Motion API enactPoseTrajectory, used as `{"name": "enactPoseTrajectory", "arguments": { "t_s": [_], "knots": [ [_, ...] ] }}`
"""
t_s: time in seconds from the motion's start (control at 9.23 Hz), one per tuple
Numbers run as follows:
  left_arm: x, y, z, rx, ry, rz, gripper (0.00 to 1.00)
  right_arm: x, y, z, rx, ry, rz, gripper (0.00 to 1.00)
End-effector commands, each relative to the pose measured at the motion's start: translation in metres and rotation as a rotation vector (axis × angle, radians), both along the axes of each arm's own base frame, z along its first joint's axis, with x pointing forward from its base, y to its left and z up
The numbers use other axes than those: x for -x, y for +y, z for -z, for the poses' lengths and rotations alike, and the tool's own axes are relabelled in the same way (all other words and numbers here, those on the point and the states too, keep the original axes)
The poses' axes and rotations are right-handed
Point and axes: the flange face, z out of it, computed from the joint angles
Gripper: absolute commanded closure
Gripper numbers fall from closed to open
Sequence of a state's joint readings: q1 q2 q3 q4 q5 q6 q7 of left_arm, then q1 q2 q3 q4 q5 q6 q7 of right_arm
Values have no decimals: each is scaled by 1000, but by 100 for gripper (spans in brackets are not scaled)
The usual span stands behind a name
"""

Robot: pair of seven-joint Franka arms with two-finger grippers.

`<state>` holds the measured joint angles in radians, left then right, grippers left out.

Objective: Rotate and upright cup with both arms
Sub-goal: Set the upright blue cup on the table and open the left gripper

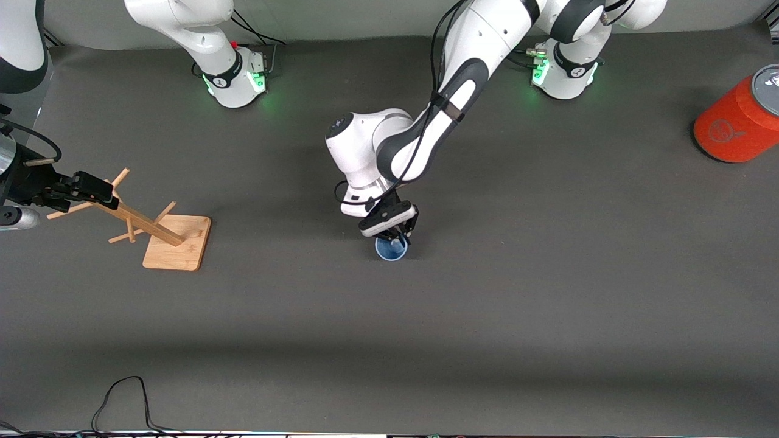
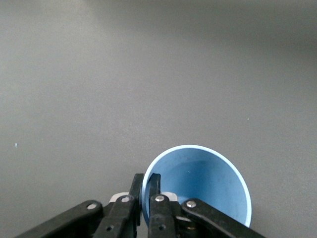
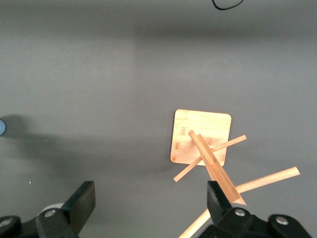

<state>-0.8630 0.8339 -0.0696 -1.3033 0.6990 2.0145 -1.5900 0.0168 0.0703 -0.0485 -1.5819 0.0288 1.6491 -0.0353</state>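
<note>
The light-blue cup (image 1: 391, 249) stands in the middle of the table with its mouth facing up. My left gripper (image 1: 398, 238) comes down onto it from above. In the left wrist view the gripper (image 2: 147, 183) is shut on the wall of the cup (image 2: 203, 186), with one finger inside the rim and one outside. My right gripper (image 1: 100, 191) is open and empty, up over the pegs of the wooden rack at the right arm's end of the table. In the right wrist view its gripper (image 3: 151, 201) holds nothing, and the cup (image 3: 2, 127) just shows at the picture's edge.
A wooden peg rack (image 1: 167, 234) on a square base stands at the right arm's end; it also shows in the right wrist view (image 3: 200, 139). A large orange-red cylinder with a grey lid (image 1: 739, 121) lies at the left arm's end. A black cable (image 1: 122, 395) loops at the table's near edge.
</note>
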Motion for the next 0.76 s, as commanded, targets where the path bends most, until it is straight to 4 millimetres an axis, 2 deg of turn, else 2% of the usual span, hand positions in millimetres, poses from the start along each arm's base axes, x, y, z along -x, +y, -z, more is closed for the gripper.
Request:
{"name": "enactPoseTrajectory", "arguments": {
  "t_s": [0.0, 0.11, 0.33, 0.54, 0.65],
  "knots": [
    [9, 3, 10, 1, -11, 6, 40, 1, -1, -5, 2, -11, -9, 0],
    [10, 1, 9, 3, -10, 9, 0, 1, 0, -5, 2, -11, -10, 0],
    [11, 0, 5, 8, 1, 12, 0, 1, 0, -4, 2, -9, -10, 0],
    [10, 1, -10, 12, 29, 25, 0, 1, 0, -4, 2, -9, -10, 0],
    [3, 5, -44, 62, 106, 51, 0, 1, -1, -4, 2, -9, -9, 0]
  ]
}}
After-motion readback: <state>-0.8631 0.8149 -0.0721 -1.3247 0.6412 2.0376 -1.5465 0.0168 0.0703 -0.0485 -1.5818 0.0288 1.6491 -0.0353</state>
